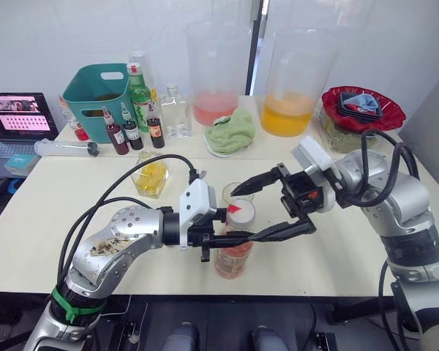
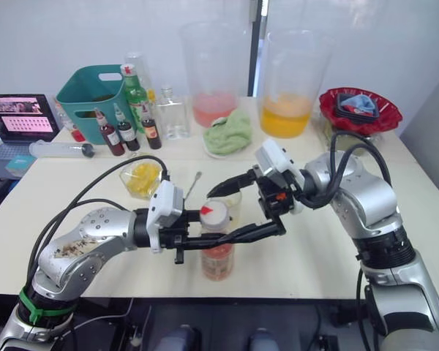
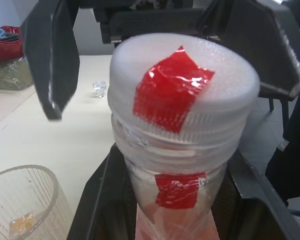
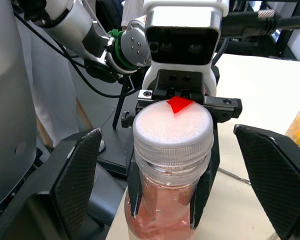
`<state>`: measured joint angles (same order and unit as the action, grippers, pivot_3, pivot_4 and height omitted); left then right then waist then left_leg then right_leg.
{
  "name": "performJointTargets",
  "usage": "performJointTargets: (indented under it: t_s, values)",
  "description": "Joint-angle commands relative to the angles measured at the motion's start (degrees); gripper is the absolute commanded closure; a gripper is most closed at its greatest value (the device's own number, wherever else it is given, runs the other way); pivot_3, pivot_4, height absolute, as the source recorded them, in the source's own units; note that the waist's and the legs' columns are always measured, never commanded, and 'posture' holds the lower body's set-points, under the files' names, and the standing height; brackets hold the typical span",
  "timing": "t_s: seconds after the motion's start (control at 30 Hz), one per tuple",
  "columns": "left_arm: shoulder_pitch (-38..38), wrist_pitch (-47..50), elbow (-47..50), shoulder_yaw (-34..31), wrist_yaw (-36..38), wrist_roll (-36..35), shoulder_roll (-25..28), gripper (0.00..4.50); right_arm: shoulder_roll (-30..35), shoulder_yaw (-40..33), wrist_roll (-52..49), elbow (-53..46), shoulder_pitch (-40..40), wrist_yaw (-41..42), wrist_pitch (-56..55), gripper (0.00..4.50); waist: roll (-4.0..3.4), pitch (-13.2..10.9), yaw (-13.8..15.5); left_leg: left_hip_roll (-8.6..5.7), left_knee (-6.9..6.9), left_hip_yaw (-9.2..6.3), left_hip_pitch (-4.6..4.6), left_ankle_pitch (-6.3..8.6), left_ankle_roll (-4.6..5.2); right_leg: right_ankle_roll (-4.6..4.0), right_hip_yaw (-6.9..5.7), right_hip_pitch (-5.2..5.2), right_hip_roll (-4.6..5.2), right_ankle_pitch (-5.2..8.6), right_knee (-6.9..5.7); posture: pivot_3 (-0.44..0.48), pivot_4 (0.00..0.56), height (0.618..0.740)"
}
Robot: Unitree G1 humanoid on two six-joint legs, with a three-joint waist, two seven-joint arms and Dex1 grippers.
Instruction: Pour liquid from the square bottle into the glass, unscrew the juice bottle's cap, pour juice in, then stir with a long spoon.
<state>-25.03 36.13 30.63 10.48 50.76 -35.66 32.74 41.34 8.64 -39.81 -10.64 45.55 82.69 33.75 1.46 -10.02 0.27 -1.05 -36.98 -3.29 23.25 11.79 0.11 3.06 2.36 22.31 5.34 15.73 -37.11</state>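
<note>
From my head camera: my left gripper (image 1: 230,238) is clamped round the neck of the juice bottle (image 1: 234,256), which stands at the near edge of the table (image 1: 73,212), glass (image 1: 238,193) just behind it. My right gripper (image 1: 274,208) hangs spread wide around the white cap (image 1: 241,213), touching nothing.

Left wrist: black fingers (image 3: 102,200) hug the clear neck under the cap (image 3: 182,95); the ribbed skirt is the place to bite.

Right wrist: my pads (image 4: 77,180) stand well apart on either side of the cap (image 4: 172,132). Thin plastic, still mostly full of pink juice (image 4: 157,215), I judge: squeezable, bottom-heavy, slick. So I'd close on the ridges, firmly, and twist without crushing.
</note>
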Motion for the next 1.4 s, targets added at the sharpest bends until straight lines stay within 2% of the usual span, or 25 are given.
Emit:
performJointTargets:
  t_s: [0.03, 0.3, 0.53, 0.67, 0.8, 1.2, 1.23, 1.3, 1.4]
  values:
    - [1.0, 1.6, -0.3, 1.4, 0.5, -0.2, 0.4, 3.07, 0.7, -4.3, -3.0, -5.5, -1.3, -3.9, 2.6, 0.02, 0.00, 0.0, 0.0, 0.00, 0.00, -0.02, 0.00, 0.00, 0.00, 0.00, 0.00, 0.00, 0.00, 0.00, 0.00, 0.000, 0.150, 0.740]
    - [0.2, 1.6, -1.6, 1.7, 1.6, -0.6, 0.1, 3.07, -2.9, -9.8, -3.8, -19.7, -10.2, -24.1, 5.5, 0.02, 0.00, 0.0, 0.2, -0.01, 0.01, -0.04, 0.03, 0.00, 0.00, 0.00, 0.01, 0.02, 0.02, 0.00, -0.01, 0.000, 0.150, 0.740]
    - [-1.0, 1.3, -3.2, 2.5, 3.6, -0.7, -0.1, 3.07, -2.8, -10.4, -5.1, -26.3, -14.4, -31.8, 7.2, 0.02, 0.00, 0.0, 0.1, -0.01, 0.00, 0.00, 0.00, 0.00, 0.00, 0.00, 0.00, -0.01, 0.00, 0.00, 0.00, 0.000, 0.150, 0.740]
    - [-1.6, 1.1, -3.9, 2.7, 4.3, -0.6, -0.2, 3.07, -1.7, -10.0, -4.2, -27.4, -15.4, -32.7, 6.5, 0.02, 0.00, 0.0, 0.1, -0.01, 0.00, 0.01, 0.00, 0.00, 0.00, 0.00, 0.00, -0.02, -0.02, 0.00, 0.00, 0.000, 0.150, 0.740]
    - [-2.0, 1.3, -4.3, 2.6, 4.6, -0.5, -0.1, 3.07, -1.3, -9.3, -3.3, -27.6, -15.8, -32.9, 5.4, 1.14, 0.00, 0.0, 0.1, -0.01, 0.00, 0.02, 0.00, 0.00, 0.00, 0.01, 0.00, -0.02, -0.01, 0.00, 0.01, 0.000, 0.150, 0.740]
    - [-1.7, 1.3, -4.1, 2.1, 4.1, -0.2, -0.2, 3.07, -1.0, -6.9, -0.3, -25.7, -15.5, -30.8, 2.8, 1.14, 0.00, 0.0, 0.0, -0.01, 0.00, 0.02, 0.00, 0.00, 0.00, 0.01, 0.00, -0.03, -0.02, 0.00, 0.01, 0.000, 0.150, 0.740]
    - [-1.6, 1.4, -4.1, 2.1, 4.0, -0.3, -0.2, 3.07, -1.0, -6.9, -0.3, -25.6, -15.4, -30.6, 2.7, 1.68, 0.00, 0.0, 0.0, -0.01, 0.00, 0.02, -0.01, 0.00, 0.00, 0.01, 0.00, -0.03, -0.02, 0.00, 0.01, 0.000, 0.150, 0.740]
    - [-1.3, 1.4, -3.9, 1.9, 3.9, -0.4, -0.1, 3.07, -1.1, -7.0, -0.4, -25.3, -15.2, -30.4, 2.6, 2.25, 0.00, 0.0, 0.0, 0.00, 0.00, 0.02, -0.01, 0.00, 0.00, 0.01, 0.00, -0.02, -0.02, 0.00, 0.01, 0.000, 0.150, 0.740]
    - [-1.0, 1.6, -3.7, 1.8, 3.7, -0.5, -0.1, 3.07, -1.3, -7.2, -0.7, -25.2, -14.9, -30.0, 2.5, 2.25, 0.00, 0.0, 0.0, 0.00, 0.00, 0.02, -0.01, 0.00, 0.00, 0.01, 0.00, -0.03, -0.02, 0.00, 0.01, 0.000, 0.150, 0.740]
